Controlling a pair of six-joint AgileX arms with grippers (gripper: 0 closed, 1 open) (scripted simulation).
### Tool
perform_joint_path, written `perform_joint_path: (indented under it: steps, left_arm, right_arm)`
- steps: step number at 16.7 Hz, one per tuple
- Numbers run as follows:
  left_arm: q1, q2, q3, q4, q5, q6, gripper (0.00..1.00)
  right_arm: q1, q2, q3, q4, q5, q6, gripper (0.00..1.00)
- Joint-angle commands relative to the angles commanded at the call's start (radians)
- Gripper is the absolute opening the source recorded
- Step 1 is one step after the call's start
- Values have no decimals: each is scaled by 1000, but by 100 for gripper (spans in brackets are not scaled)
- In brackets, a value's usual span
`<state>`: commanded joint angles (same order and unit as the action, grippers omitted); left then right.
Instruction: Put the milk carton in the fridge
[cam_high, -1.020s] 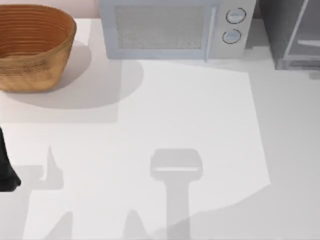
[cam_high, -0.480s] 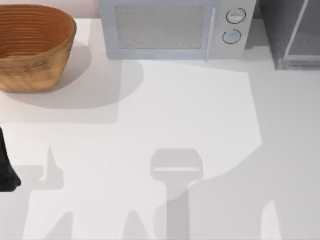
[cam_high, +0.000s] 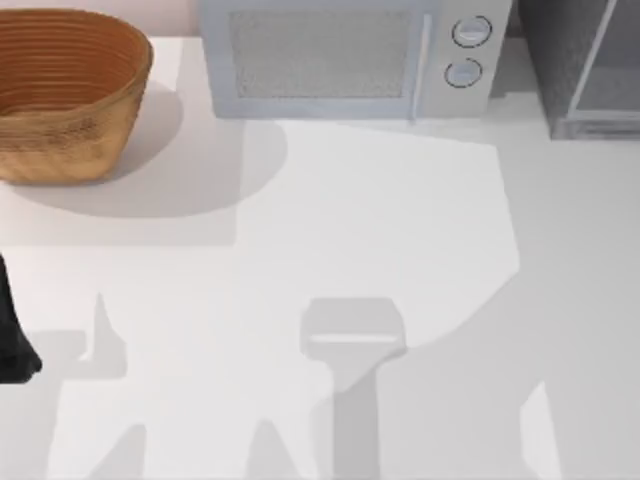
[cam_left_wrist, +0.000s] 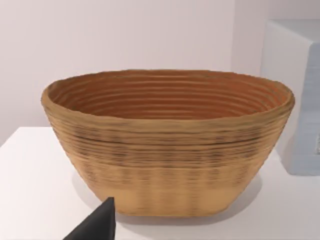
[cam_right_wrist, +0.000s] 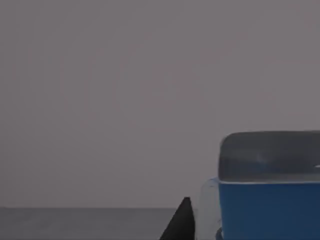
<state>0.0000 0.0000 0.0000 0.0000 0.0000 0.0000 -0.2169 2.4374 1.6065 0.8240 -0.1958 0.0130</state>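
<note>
Placing the carton (cam_right_wrist: 270, 200) squarely on the fridge (cam_high: 580, 70) shelf means easing slowly; right claw's grip I cannot tell; left arm (cam_high: 12, 340) parked at bench-left.

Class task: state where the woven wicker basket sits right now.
In the top view, the brown woven wicker basket stands at the table's far left corner, just left of the light grey microwave.

- One woven basket (cam_high: 65, 95), at ten o'clock on the counter (cam_high: 320, 250).
- One light grey microwave (cam_high: 345, 60) at twelve o'clock, with two round dials (cam_high: 470, 32).
- One fridge (cam_high: 585, 65), dark grey, at two o'clock.
- One milk carton (cam_right_wrist: 270, 205), its grey top in the right wrist view.
</note>
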Motion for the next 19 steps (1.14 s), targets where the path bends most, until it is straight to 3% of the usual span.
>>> perform_joint_path:
  steps: [13,19]
  left_arm:
    - [0,0,0,0,0,0,100]
    - [0,0,0,0,0,0,100]
  right_arm:
    - [0,0,0,0,0,0,98]
    - [0,0,0,0,0,0,100]
